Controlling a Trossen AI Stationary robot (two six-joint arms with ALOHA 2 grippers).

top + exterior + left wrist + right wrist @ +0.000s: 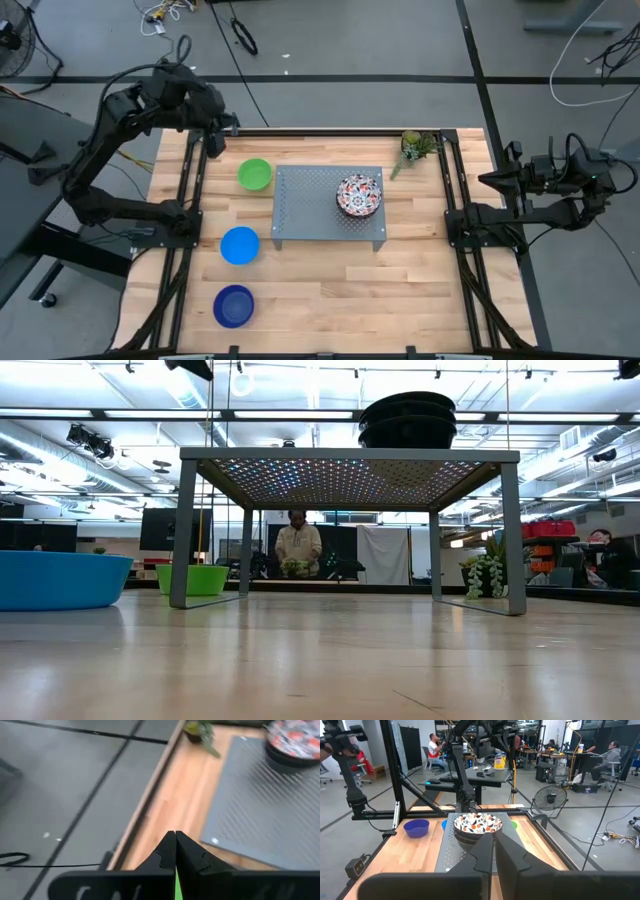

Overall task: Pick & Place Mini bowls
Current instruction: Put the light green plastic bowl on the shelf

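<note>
robotics lab: desks [487, 774], camera rigs

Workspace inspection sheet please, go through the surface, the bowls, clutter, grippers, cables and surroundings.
Surface: wooden table, grey perforated stand in the middle.
Job's things: patterned bowls stacked on the stand; green bowl, light blue bowl and dark blue bowl on the table left of it.
Clutter: small potted plant by the far edge.
Grippers: left gripper shut, high above the table near its far-left corner; right gripper shut, off the table's right edge.
Cables: several on the floor.
Surroundings: people in the room behind.
</note>
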